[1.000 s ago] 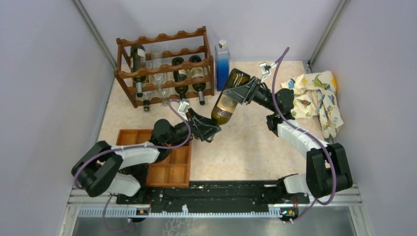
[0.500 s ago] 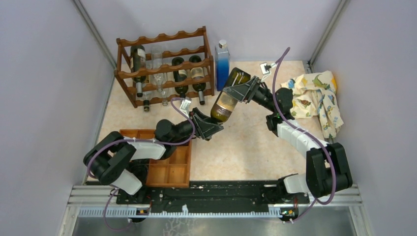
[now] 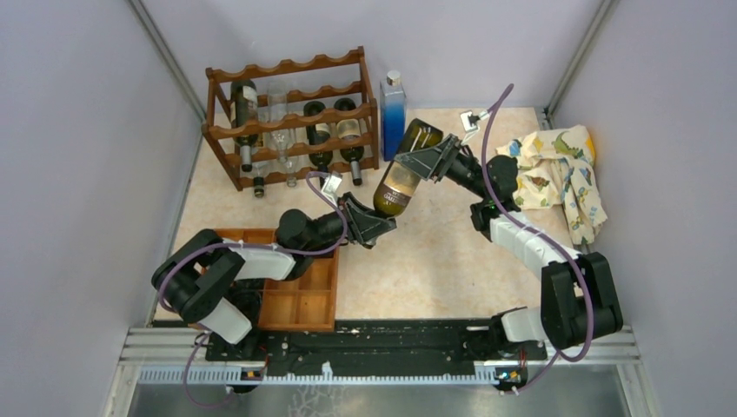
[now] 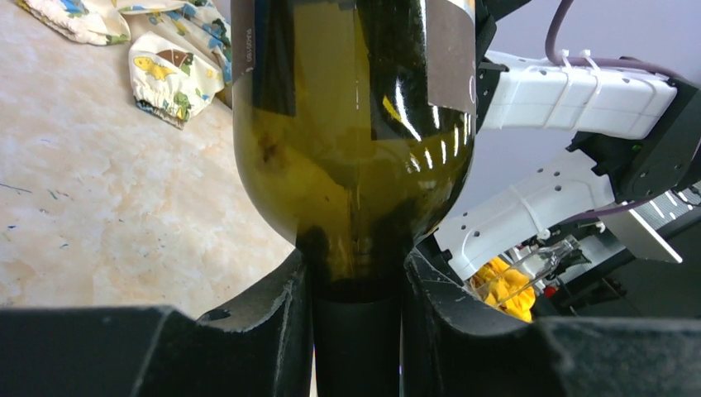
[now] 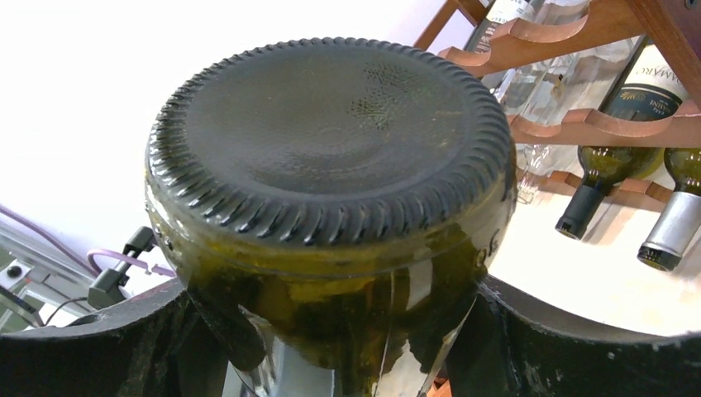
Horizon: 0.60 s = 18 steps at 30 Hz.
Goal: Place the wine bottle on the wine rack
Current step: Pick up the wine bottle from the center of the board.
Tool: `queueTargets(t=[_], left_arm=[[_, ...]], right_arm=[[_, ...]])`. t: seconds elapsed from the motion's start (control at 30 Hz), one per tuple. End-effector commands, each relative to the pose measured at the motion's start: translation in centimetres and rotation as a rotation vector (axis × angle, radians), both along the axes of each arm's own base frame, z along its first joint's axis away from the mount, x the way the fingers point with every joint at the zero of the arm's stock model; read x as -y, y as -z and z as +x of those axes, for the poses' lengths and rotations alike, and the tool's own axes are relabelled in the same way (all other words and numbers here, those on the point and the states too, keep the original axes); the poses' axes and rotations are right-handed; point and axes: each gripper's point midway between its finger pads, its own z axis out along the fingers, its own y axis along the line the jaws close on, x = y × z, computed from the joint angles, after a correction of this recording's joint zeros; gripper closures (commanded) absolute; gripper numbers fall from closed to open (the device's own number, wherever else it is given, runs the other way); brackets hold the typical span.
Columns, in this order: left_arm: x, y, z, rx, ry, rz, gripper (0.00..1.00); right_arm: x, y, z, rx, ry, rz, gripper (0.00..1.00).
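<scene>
The wine bottle [image 3: 401, 178], olive-green glass with a dark label, hangs tilted over the table's middle, base toward the back. My right gripper [image 3: 423, 156] is shut on its body near the ribbed base [image 5: 331, 141], one finger [image 5: 570, 347] on each side. My left gripper [image 3: 382, 224] has closed round the dark neck [image 4: 357, 347]; its fingers [image 4: 273, 322] lie against both sides just below the shoulder [image 4: 355, 124]. The wine rack [image 3: 287, 68], reddish-brown with wavy rails, stands at the back left, apart from the bottle.
Several bottles [image 3: 335, 130] lie in the rack's lower tiers. A tall blue bottle [image 3: 393, 109] stands right of the rack, close to the held bottle's base. A patterned cloth [image 3: 561, 169] lies back right. A wooden compartment tray [image 3: 300, 300] sits under the left arm.
The left gripper has moved up to the bottle's neck and its fingers have closed in round it. The right gripper and the bottle shifted only slightly.
</scene>
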Motion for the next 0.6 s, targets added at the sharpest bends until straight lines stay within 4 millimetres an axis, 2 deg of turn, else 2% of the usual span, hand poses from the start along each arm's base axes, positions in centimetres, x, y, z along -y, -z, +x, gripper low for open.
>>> queueTargets(t=[0.0,0.07,0.13,0.2,0.4,0.57], left_arm=[[0.4,-2.3,-0.9,0.110,0.058,-0.048,1.00],[0.0,-2.6,-0.8,0.114,0.028,-0.059,1.00],[-0.8,-3.1,-0.7,0.123,-0.016,-0.079,1.00],[-2.0,-3.4,-0.7,0.126,-0.062,-0.100,1.00],[-5.6,-3.1,-1.3,0.084,-0.177,-0.095,1.00],[-8.2,-1.2,-1.4,0.008,-0.284,-0.005,1.00]], right_arm=[[0.1,-4.6,-0.5,0.137,0.010,0.061,0.86],[0.0,-4.4,-0.7,0.159,0.003,0.043,0.59],[0.0,-4.1,-1.0,0.194,-0.004,0.019,0.28],[-0.1,-3.6,-1.1,0.219,-0.008,-0.016,0.03],[0.5,-1.3,-1.4,0.259,-0.038,-0.110,0.02],[1.9,-0.7,-1.1,0.305,-0.016,-0.152,0.02]])
